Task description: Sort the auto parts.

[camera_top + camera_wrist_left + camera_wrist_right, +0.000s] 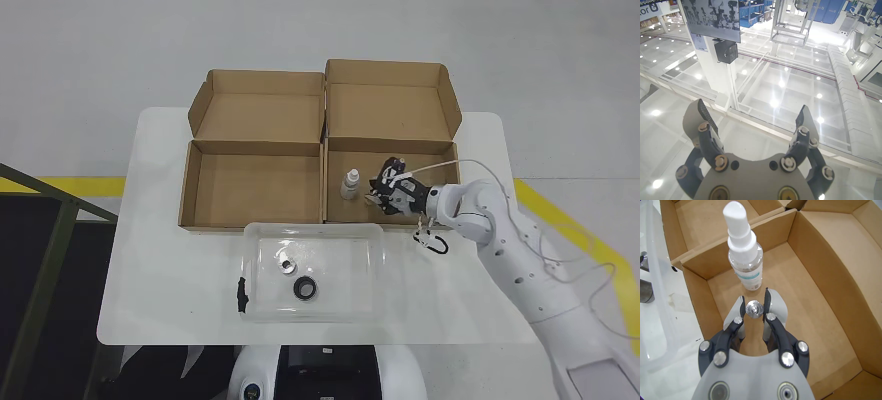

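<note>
**Item 1.** Right gripper (pixel 754 301): narrowed onto a small round metal part (pixel 754 309), pinched at its rim between both fingertips. Held low over the floor of the right box (pixel 829 266), probably for setting down there.

**Item 2.** Spray bottle (pixel 745 256): just ahead of the fingertips, apart from them, upright on the same box floor. Judged to be already sorted. Risk of a knock if the hand goes further forward.

**Item 3.** Left box (pixel 255 190): beyond the bottle from the hand, sharing a wall with the right box. Lid flaps open on both, presumably for reaching in from above.

**Item 4.** Clear tray (pixel 350 270): beside the hand, on the robot's side of the 2 boxes. Inside it, a black ring (pixel 305 289) and 1 small metal piece (pixel 287 265). At its far edge from the hand, 1 black piece (pixel 241 293). Likely the stock left to sort.

**Item 5.** Left gripper (pixel 752 113): spread wide, nothing between the fingers, aimed upward, seemingly parked out of the way.

**Item 6.** Table (pixel 160 250): white, smooth, rounded corners, under boxes and tray.

**Item 7.** Room: grey floor (pixel 80 80) with yellow stripes past the table. Overhead, a gridded ceiling (pixel 791 79) with round lamps and a dark screen (pixel 711 17) on a pillar.
</note>
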